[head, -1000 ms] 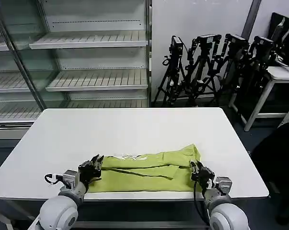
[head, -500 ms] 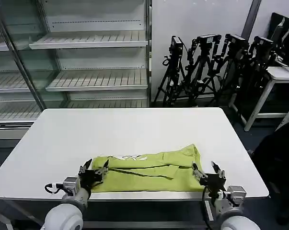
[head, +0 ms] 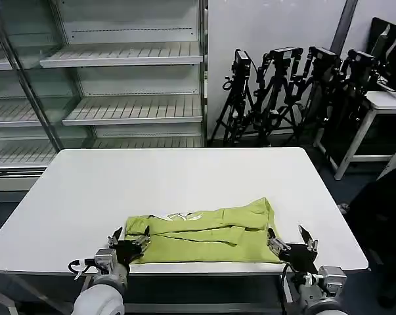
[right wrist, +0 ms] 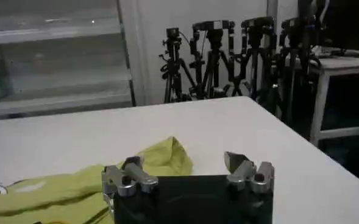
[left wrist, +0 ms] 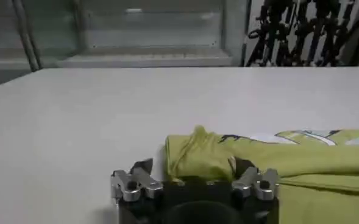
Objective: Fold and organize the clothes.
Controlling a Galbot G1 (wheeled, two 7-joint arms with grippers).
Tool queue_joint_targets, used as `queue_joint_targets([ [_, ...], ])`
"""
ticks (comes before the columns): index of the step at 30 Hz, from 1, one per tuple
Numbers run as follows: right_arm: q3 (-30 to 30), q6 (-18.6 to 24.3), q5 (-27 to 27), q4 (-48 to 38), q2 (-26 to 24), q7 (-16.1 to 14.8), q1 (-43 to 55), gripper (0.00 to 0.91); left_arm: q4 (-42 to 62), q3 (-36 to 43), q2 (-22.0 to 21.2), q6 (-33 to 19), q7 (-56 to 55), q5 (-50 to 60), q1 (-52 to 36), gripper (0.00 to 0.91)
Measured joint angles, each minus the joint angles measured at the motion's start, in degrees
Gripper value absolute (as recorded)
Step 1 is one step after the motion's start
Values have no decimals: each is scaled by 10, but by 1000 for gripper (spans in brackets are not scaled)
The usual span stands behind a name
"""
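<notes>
White counter [head: 184, 177] first, broad and mostly bare, and along its near edge lies the lime T-shirt [head: 204, 230], folded into a long band, its long axis running parallel to that edge, one end toward each arm. Left tool [head: 129, 238] sits at the band's left end, fingers spread apart, with the rolled end of the cloth right between them in the left wrist view [left wrist: 194, 159] but not gripped. Right tool [head: 291, 240] hangs at the near right corner of the shirt, also spread wide, holding nothing, the fabric just beside its inner finger. I'd say the left arm is closer to its own end.
</notes>
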Motion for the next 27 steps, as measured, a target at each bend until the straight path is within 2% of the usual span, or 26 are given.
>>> queue_joint_targets([
  [18, 27, 7, -9, 40, 5, -7, -34, 907, -11, -20, 5, -20, -7, -77, 16, 30],
  [27, 36, 11, -8, 53, 10, -6, -40, 907, -23, -68, 22, -24, 2, -148, 24, 30],
])
